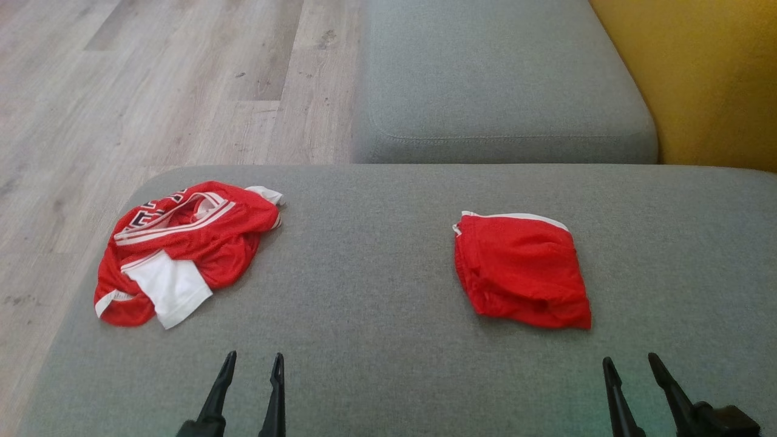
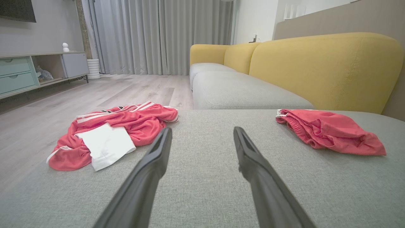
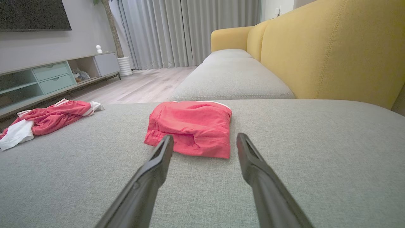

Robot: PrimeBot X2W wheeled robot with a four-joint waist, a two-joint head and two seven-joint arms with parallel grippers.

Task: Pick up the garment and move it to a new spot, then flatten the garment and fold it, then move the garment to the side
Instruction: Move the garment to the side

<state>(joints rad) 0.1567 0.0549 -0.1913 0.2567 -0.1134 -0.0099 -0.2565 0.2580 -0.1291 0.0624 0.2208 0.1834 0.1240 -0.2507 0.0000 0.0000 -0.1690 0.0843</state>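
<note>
In the head view the crumpled jersey (image 1: 182, 249) lies at the left edge of the sofa seat (image 1: 376, 291), well apart from the folded shorts (image 1: 522, 270); the left gripper (image 1: 255, 355) and right gripper (image 1: 631, 359) are wide open and empty. The left wrist view shows floor (image 2: 38, 133) just beyond the jersey, so a one-layer pinch could drag it off. In the right wrist view the shorts lie just ahead, blocking nothing.

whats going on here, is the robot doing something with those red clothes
A two-armed robot faces a grey sofa seat with two garments on it. A crumpled red and white jersey lies in a heap at the robot's left, near the seat's edge. The red shorts lie in a compact, folded-looking bundle at its right. The left gripper and right gripper are both open and empty, short of either garment, so nothing is being handled right now.
</note>
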